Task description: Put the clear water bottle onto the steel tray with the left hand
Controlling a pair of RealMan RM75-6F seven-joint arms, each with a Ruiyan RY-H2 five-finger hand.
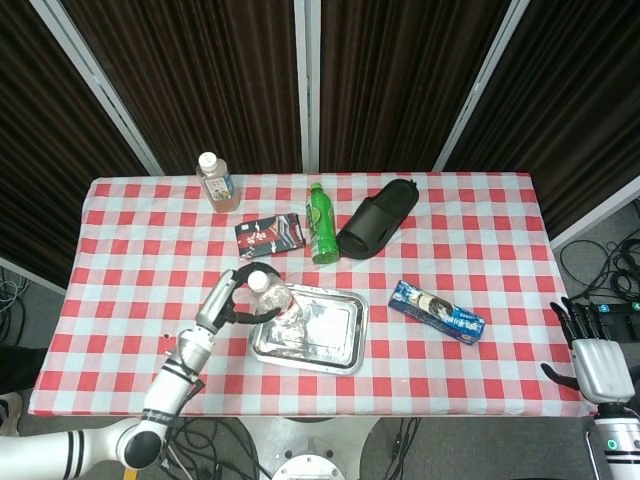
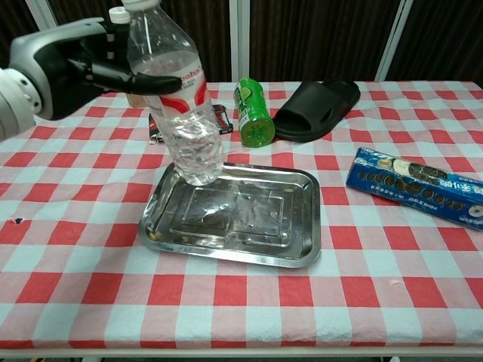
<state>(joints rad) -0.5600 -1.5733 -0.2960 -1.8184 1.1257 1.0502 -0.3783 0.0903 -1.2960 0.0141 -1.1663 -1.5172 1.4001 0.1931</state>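
Observation:
My left hand (image 2: pixel 75 64) (image 1: pixel 232 300) grips the clear water bottle (image 2: pixel 177 98) (image 1: pixel 275 303) around its upper part, near the red label. The bottle is tilted a little and its base hangs just over the left end of the steel tray (image 2: pixel 298 226) (image 1: pixel 345 340); I cannot tell whether it touches the tray. My right hand (image 1: pixel 590 350) hangs off the table's right edge in the head view, fingers apart and holding nothing.
A green bottle (image 2: pixel 253 111), a black slipper (image 2: pixel 317 107) and a dark packet (image 1: pixel 270 234) lie behind the tray. A blue biscuit pack (image 2: pixel 415 185) lies to the right. Another bottle with a white cap (image 1: pixel 216 182) stands at the far left back.

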